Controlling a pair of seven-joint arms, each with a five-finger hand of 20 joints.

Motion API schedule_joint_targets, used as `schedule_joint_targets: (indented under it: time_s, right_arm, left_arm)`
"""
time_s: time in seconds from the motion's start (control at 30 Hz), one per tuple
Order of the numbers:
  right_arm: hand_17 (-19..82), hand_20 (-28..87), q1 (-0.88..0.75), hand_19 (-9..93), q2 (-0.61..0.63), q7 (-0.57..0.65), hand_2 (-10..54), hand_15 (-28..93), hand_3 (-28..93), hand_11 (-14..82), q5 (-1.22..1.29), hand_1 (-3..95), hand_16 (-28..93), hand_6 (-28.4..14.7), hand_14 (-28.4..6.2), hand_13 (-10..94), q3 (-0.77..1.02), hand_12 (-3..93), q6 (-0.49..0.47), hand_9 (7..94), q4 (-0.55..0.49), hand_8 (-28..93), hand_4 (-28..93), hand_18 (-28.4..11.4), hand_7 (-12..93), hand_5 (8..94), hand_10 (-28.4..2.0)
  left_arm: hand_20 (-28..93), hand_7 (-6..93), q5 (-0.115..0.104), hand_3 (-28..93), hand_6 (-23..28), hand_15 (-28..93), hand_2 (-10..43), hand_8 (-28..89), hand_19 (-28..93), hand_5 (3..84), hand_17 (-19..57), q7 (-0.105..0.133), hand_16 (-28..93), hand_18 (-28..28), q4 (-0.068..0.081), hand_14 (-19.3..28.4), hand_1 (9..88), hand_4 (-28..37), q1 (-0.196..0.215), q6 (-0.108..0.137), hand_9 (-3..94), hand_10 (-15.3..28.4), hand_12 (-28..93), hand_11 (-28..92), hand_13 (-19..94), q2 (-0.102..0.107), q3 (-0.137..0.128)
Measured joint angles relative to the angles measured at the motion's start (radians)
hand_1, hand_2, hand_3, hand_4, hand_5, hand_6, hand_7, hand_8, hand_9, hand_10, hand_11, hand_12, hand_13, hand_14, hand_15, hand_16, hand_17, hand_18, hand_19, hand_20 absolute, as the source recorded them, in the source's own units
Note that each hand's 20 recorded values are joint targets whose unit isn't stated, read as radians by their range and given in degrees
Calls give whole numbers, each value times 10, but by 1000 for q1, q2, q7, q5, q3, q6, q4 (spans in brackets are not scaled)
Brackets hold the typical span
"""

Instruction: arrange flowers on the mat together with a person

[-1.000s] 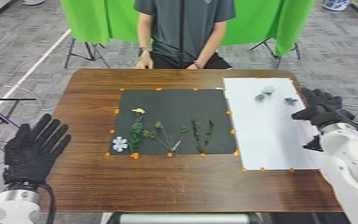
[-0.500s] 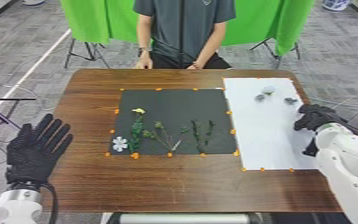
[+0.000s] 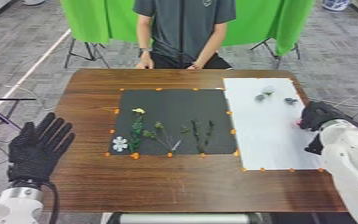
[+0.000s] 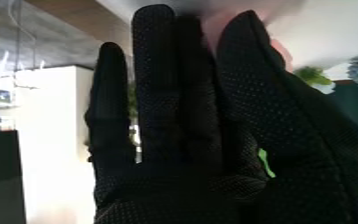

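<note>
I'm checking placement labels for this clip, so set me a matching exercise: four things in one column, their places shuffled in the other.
1. Yellow flower
2. White flower
3. Left hand
4. Right hand

A. By the right edge of the white sheet
B. At the left edge of the table
C. At the far end of a leafy stem
D. Near left corner of the dark mat

Pairs: 1-C, 2-D, 3-B, 4-A

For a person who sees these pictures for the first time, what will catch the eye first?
Probably the dark mat in the middle of the table, with a yellow flower and green stems on it. Next come the bright green cloth behind the table and the robot's black left hand at the left edge.
</note>
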Motion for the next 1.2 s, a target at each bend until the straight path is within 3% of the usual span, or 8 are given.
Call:
schedule_joint_targets:
  time_s: [0.2,0.5,0.73,1.07,1.2]
  right_arm:
    - [273,194,-55,716,2,-20,-90,314,676,68,-23,597,382,28,-37,692,-41,338,196,838,0,-58,-283,-180,351,716,-76]
    - [280,214,-84,726,3,-24,-95,325,704,77,-38,595,393,20,-35,708,-79,358,317,854,-10,-48,-283,-184,378,725,-78]
    - [283,222,-148,728,8,-21,-95,327,712,77,-33,594,394,17,-35,712,-85,366,507,858,-74,-47,-283,-185,382,728,-79]
    - [282,225,-112,725,36,-76,-95,323,716,74,-25,592,393,18,-37,706,-154,364,511,856,-164,-44,-283,-185,382,729,-79]
    - [280,225,-28,724,32,-141,-95,323,718,73,-39,589,392,18,-37,703,-248,363,427,853,-202,-42,-283,-185,381,728,-80]
  left_arm:
    - [123,103,0,724,67,171,114,-87,249,442,-24,-3,-27,129,2,135,281,-283,-4,0,395,130,89,133,303,0,4]
    - [123,104,0,725,66,172,114,-87,249,441,-24,-7,-26,129,4,136,281,-283,-5,-1,395,130,89,133,304,0,8]
    - [123,104,0,725,66,171,114,-87,248,441,-24,-5,-27,129,4,134,281,-283,-4,-1,395,130,89,132,304,0,9]
    - [123,103,-1,725,66,169,113,-87,247,441,-24,-4,-26,129,4,134,281,-283,-2,-1,395,130,89,132,305,0,6]
    - [123,103,-1,725,66,169,114,-87,247,441,-24,-3,-25,129,3,134,280,-283,4,-1,395,130,89,131,305,0,6]
